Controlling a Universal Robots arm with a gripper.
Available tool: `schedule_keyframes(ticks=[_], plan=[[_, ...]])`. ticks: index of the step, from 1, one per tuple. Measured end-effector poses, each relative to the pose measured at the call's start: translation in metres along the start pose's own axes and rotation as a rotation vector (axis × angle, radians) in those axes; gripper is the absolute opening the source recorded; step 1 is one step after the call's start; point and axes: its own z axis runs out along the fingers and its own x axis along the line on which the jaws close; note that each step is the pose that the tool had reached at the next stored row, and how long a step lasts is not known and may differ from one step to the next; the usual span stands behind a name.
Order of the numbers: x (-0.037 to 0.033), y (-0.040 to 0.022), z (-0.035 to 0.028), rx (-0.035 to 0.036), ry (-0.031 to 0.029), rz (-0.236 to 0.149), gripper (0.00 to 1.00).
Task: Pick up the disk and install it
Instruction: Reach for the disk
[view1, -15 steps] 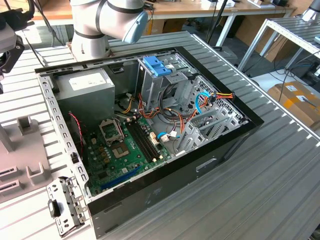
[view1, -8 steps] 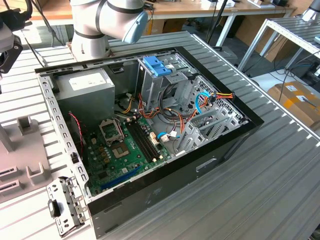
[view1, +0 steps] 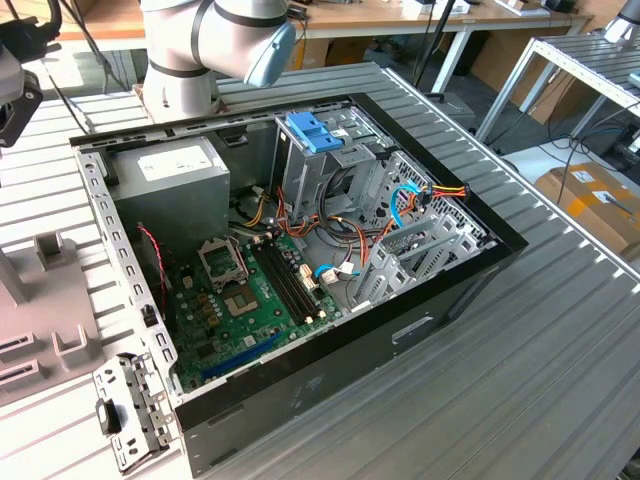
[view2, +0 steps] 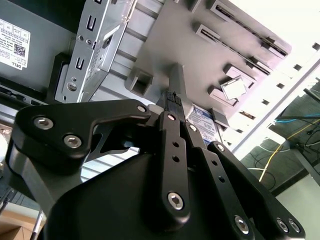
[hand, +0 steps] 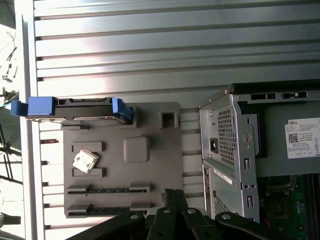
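First wrist view looks down on a slatted metal table (hand: 125, 50) where a grey plastic tray (hand: 150, 170) lies just beside an open computer case (hand: 275, 89). The disk (hand: 75, 107) stands on its edge in a slot along the tray's edge farthest from the gripper (hand: 173, 192). Its light blue bracket shows at both ends, and one end reaches past the tray's corner away from the case. A small silver chip (hand: 84, 161) sits in a recess of the tray.

The gripper hangs over the tray's opposite edge, well apart from the disk. Its black fingers (hand: 169, 200) are pressed together with nothing between them. In the second wrist view the closed gripper (view2: 172, 97) points at the tray (view2: 165, 40).

In the exterior view the case (view1: 480, 270) lies open on the table (view1: 560, 350), with the green motherboard (view1: 250, 300) facing up. A blue latch (view1: 313, 130) sits atop the metal drive cage (view1: 330, 165). The robot arm (view1: 210, 35) rises beyond the case's far edge.
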Motion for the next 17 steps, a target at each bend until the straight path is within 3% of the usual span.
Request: schedule_keyframes(ticks=[17], plan=[[0.0061,-0.0005,0.0000,0.0000,0.0000,0.000,0.11]])
